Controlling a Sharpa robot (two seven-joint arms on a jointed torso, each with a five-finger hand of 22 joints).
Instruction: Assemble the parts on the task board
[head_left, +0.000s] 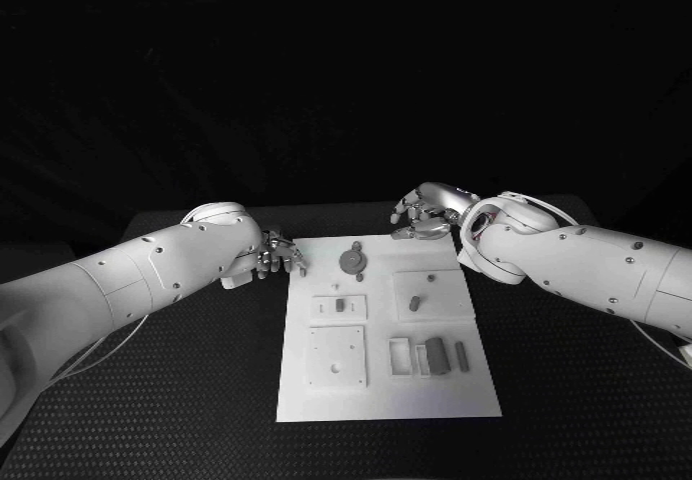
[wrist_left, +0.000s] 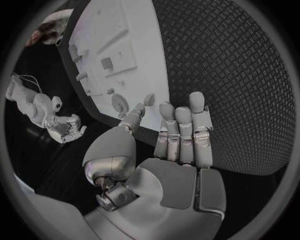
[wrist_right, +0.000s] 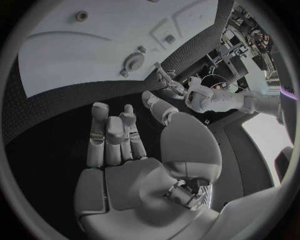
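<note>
Both Robot Hands Empty at the Board's Far Edge

Clearly, nothing is assembled by me yet. Going from big to small: the black worktop (head_left: 577, 400) fills the lower half of the head view, and the white task board (head_left: 382, 400) lies in its centre, running from mid-frame toward the bottom. My left robot hand (head_left: 274, 258) hangs just beside the board's upper left corner, fingers straight and close together, holding nothing. My right robot hand (head_left: 427, 215) hovers above the board's upper right corner, fingers loosely curled but apart, also holding nothing.

On the board, a round part (head_left: 353, 261) sits near the top centre. Below it two small pegs (head_left: 338, 305) stand in raised squares at mid-board, and a cluster of block parts (head_left: 436, 355) rests at lower right of the board.

My worry: the parts are small and closely set. If I reach for the round part with both hands converging, fingers may collide or nudge the board, and a sloppy pinch could tip the neighbouring pegs.
</note>
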